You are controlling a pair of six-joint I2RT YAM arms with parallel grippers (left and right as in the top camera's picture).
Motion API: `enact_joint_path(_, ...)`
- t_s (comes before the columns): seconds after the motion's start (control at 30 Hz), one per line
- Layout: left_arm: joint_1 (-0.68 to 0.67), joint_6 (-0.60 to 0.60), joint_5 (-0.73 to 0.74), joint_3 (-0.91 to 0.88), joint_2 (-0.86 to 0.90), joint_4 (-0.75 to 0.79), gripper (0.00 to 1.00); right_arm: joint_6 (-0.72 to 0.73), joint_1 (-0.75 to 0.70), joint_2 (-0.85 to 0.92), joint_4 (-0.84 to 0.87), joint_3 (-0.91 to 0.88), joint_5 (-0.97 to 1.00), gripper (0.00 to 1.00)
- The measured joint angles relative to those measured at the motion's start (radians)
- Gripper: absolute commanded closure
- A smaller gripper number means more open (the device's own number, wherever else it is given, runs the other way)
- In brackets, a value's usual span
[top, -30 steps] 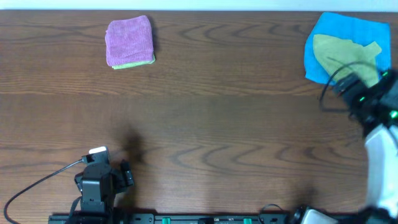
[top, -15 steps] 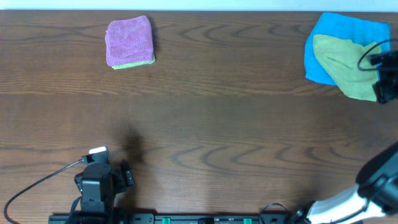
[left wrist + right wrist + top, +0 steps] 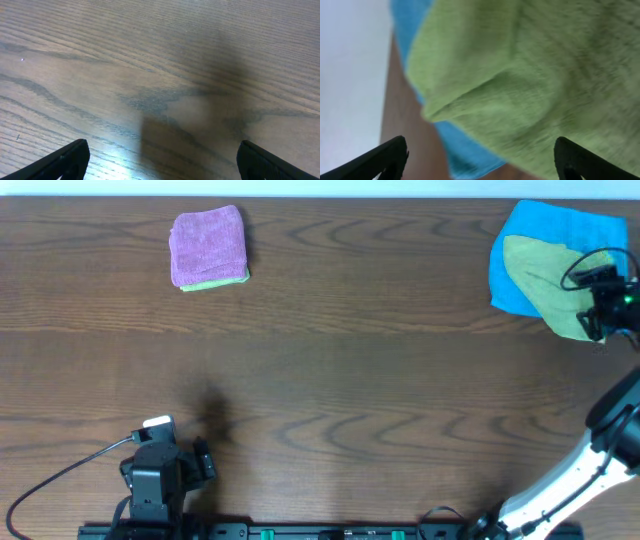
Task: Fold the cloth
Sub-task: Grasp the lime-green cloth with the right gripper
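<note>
A crumpled yellow-green cloth lies on a flat blue cloth at the table's far right corner. My right gripper hovers over the green cloth's right edge, jaws wide open and empty. In the right wrist view the green cloth fills the frame, the blue cloth peeks out beneath, and the gripper shows only its two dark fingertips far apart. My left gripper rests near the front left edge; in the left wrist view it is open over bare wood.
A folded purple cloth on a green one sits at the far left of the brown wooden table. A cable runs from the left arm. The table's right edge is close to the right gripper.
The right arm swung from the front of the cloth pile out to the right, then came in over the green cloth's right edge. The left arm and the cloths have not moved.
</note>
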Motion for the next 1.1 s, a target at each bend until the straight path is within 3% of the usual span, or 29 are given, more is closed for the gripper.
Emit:
enact_joint_path(0.27,0.000,0.000,0.000,0.000,0.000,0.001,0.05,-0.035,0.001,0.072,0.180,0.000,0.036,0.23)
enact_joint_path(0.33,0.000,0.000,0.000,0.000,0.000,0.000,0.05,-0.039,0.002,0.078,0.206,0.000,0.047,0.39)
enact_joint_path(0.37,0.000,0.000,0.000,0.000,0.000,0.000,0.05,-0.029,0.003,0.079,0.214,0.000,0.060,0.40)
enact_joint_path(0.47,0.000,0.000,0.000,0.000,0.000,0.000,0.05,-0.030,0.005,0.086,0.236,0.000,0.086,0.30)
enact_joint_path(0.53,0.000,0.000,0.000,0.000,0.000,0.000,0.05,-0.032,0.008,0.100,0.262,0.003,0.097,0.39)
enact_joint_path(0.73,0.000,0.000,0.000,0.000,0.000,0.000,0.05,-0.020,0.040,0.148,0.343,0.013,0.116,0.42)
enact_joint_path(0.83,0.000,0.000,0.000,0.000,0.000,0.000,0.05,-0.003,0.060,0.160,0.377,0.013,0.136,0.68)
enact_joint_path(0.9,0.000,0.000,0.000,0.000,0.000,0.000,0.05,-0.002,0.071,0.169,0.388,0.013,0.143,0.99)
enact_joint_path(1.1,0.000,0.000,0.000,0.000,0.000,0.000,0.05,0.012,0.096,0.180,0.386,0.014,0.167,0.99)
